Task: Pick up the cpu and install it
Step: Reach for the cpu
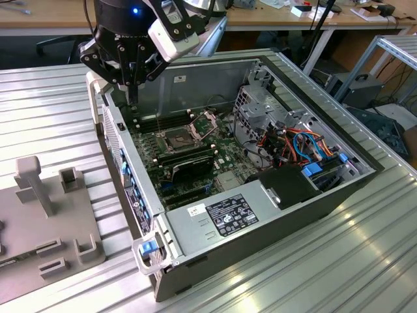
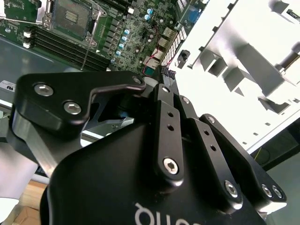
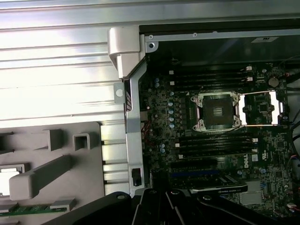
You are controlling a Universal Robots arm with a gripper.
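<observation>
- Workshop setting: a wooden desk (image 1: 52,13) runs along the back, and everything sits on a ribbed metal table (image 1: 52,111).
- An open computer case (image 1: 189,81) lies on its side on the table, so you look straight down at the motherboard (image 3: 161,117).
- On the board the dark square socket (image 3: 218,111) has its hinged metal frame (image 3: 262,108) flipped open beside it. The socket's contact field is bare.
- Rows of empty memory slots (image 3: 213,77) sit on both sides of the socket. A black graphics card (image 1: 189,168) is just beyond the row nearer the power supply (image 1: 221,218).
- There's a tangle of orange and blue cables (image 1: 306,147) at the case end on the exterior view's right.
- The gripper (image 1: 133,98) hangs over the far corner of the case on the exterior view's left, right by the rim. It's off to the side of the socket and not touching anything I can see.
- Its fingers look pressed together into one narrow tip pointing down.
- A grey fixture (image 1: 58,222) with blocks and pockets sits on the table next to the case, on the exterior view's left.
- The cpu (image 3: 10,177): in the first wrist view there's a pale, washed-out square lying flat in one of the fixture's pockets, cut off by the frame edge. I take that for it, and it's well apart from the gripper.
- A green memory stick (image 3: 33,208) lies in a slot of the fixture near that pocket.
</observation>
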